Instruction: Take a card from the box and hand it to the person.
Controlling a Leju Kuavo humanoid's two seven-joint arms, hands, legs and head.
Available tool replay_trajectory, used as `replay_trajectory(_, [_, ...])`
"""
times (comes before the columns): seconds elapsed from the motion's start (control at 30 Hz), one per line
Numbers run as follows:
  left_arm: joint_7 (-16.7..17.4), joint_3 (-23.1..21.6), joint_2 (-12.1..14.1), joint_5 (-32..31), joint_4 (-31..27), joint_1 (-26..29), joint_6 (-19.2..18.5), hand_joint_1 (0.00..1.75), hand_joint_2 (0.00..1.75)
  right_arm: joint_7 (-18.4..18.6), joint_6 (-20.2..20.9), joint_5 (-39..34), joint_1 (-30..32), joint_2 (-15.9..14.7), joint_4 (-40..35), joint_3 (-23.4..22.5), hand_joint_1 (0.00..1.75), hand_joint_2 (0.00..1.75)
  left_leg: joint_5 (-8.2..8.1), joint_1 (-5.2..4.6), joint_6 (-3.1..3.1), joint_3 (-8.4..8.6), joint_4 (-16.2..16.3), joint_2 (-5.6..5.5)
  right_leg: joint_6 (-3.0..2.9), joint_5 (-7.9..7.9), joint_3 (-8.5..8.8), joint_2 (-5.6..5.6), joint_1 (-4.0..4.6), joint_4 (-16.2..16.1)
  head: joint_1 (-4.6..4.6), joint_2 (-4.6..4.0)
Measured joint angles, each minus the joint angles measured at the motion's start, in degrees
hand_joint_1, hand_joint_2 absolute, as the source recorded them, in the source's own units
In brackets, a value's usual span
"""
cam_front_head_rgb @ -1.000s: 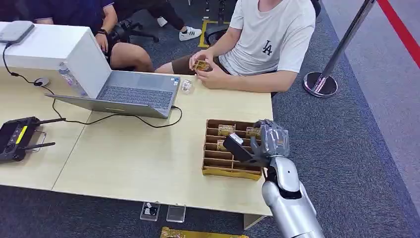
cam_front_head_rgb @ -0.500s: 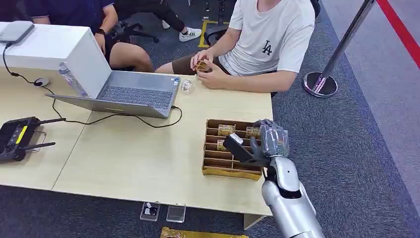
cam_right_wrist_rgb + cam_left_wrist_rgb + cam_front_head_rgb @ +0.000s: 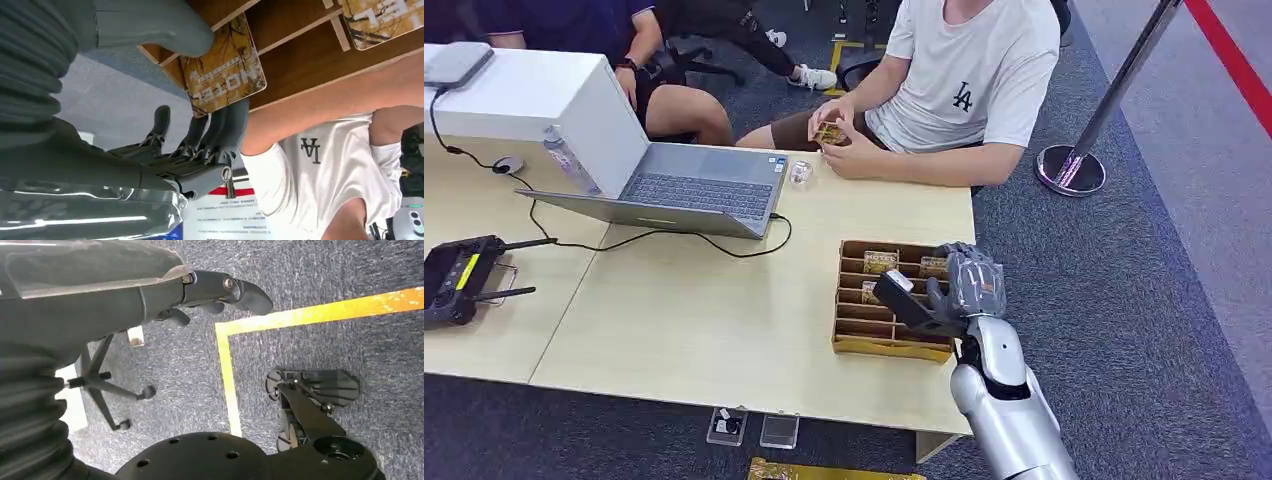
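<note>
Pale wooden table (image 3: 704, 300), slotted cardboard box (image 3: 856, 345)

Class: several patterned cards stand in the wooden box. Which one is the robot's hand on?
The card at the box's far right corner: the right hand's thumb and fingers bracket it, while the other cards stand untouched.

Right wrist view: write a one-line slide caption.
Right hand closes thumb and fingers on a yellow card at the wooden box, the person waiting beyond.

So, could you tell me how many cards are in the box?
3 cards visible: far-left card, far-right card pinched by the right robot hand, and a nearer card partly behind that hand. Others may be hidden.
</note>
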Motion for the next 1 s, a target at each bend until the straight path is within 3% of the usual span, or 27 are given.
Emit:
replay_trajectory(0.07, [0.00, 0.00, 0.02, -0.07, 0.00, 0.00, 0.00, 0.00, 1.75, 0.00, -0.07, 0.00, -0.03, -0.02, 0.07, 0.00, 1.48, 1.75, 0.00, 0.00, 0.00, 0.00, 0.00, 0.00, 0.00, 0.00, 0.00, 0.00, 0.00, 0.00, 0.00, 0.00])
replay_trajectory(0.13, [0.00, 0.00, 0.04, -0.09, -0.02, 0.00, 0.00, 0.00, 1.75, 0.00, -0.11, 0.00, -0.06, 0.00, 0.13, 0.00, 1.59, 1.75, 0.00, 0.00, 0.00, 0.01, 0.00, 0.00, 0.00, 0.00, 0.00, 0.00, 0.00, 0.00, 0.00, 0.00])
replay_trajectory(0.33, [0.00, 0.00, 0.04, -0.09, 0.00, 0.00, 0.07, 0.00, 1.75, 0.00, -0.15, -0.02, -0.19, 0.00, 0.22, 0.00, 1.54, 1.75, 0.00, 0.00, 0.00, 0.00, 0.00, 0.00, 0.00, 0.00, 0.00, 0.00, 0.00, 0.00, -0.02, 0.00])
replay_trajectory(0.47, [0.00, 0.00, 0.04, -0.11, 0.00, 0.00, 0.20, 0.00, 1.75, 0.00, -0.13, -0.02, -0.25, 0.00, 0.24, 0.00, 1.61, 1.75, 0.00, 0.00, 0.00, 0.00, 0.00, 0.00, 0.00, 0.00, 0.00, 0.00, 0.00, 0.00, 0.02, 0.00])
replay_trajectory(0.5, [0.00, 0.00, 0.04, -0.28, -0.02, 0.00, 0.20, 0.00, 0.00, 0.00, -0.13, -0.02, -0.28, 0.00, 0.27, 0.00, 1.61, 1.75, 0.00, 0.00, 0.00, 0.01, 0.00, 0.00, 0.00, 0.00, 0.00, 0.00, 0.00, 0.00, 0.02, 0.00])
replay_trajectory(0.53, [-0.02, 0.00, 0.04, -0.46, 0.00, 0.00, 0.07, 0.00, 0.00, 0.00, -0.15, -0.02, -0.33, 0.00, 0.33, 0.00, 1.61, 1.75, 0.00, 0.00, 0.00, 0.01, 0.00, 0.00, 0.00, 0.00, 0.00, 0.00, 0.00, 0.00, 0.02, 0.00])
replay_trajectory(0.57, [-0.35, 0.00, 0.04, -0.50, 0.00, 0.00, -0.33, 0.00, 1.75, 0.07, -0.22, -0.04, -0.35, 0.00, 0.37, 0.00, 1.59, 1.75, 0.00, 0.00, 0.00, 0.01, 0.00, 0.00, 0.00, 0.00, 0.00, 0.00, 0.00, 0.00, 0.00, 0.00])
replay_trajectory(0.87, [-4.15, -0.02, 0.11, -0.94, 0.00, 0.03, -1.99, 0.00, 1.75, 0.16, -0.09, -0.48, -0.39, -0.04, 0.40, 0.00, 1.59, 1.75, 0.00, 0.00, 0.00, 0.01, 0.00, 0.00, 0.00, 0.00, 0.00, 0.00, 0.00, 0.00, 0.00, 0.00])
replay_trajectory(1.0, [-4.85, -0.02, 0.13, -0.57, 0.00, 0.03, -2.49, 0.00, 1.75, -3.81, 2.76, -5.78, -0.39, -0.04, 0.24, -0.15, 1.59, 1.75, 0.00, 0.00, 0.00, 0.03, 0.00, 0.01, 0.00, 0.00, 0.00, 0.01, 0.00, 0.00, 0.02, 0.00])
